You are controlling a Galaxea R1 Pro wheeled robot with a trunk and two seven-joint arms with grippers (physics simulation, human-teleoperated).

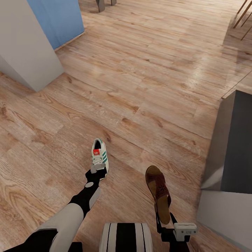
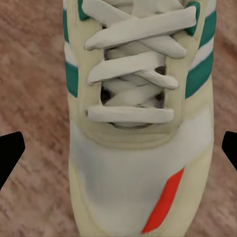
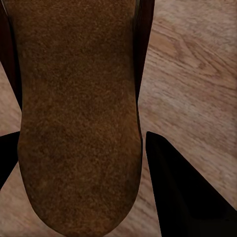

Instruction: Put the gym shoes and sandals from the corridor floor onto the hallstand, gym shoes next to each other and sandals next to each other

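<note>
One gym shoe lies on the corridor floor, white with green stripes and a red tongue patch. My left gripper hovers at its near end, open; in the left wrist view the black fingertips stand wide on either side of the gym shoe, apart from it. One dark brown sandal with a tan footbed hangs above the floor, and my right gripper is shut on its near end. The right wrist view has the sandal pressed between the fingers.
A grey unit stands at the right edge with a lighter grey block below it; I cannot tell whether it is the hallstand. A pale wall corner and a blue panel rise at the upper left. Chair legs show top right.
</note>
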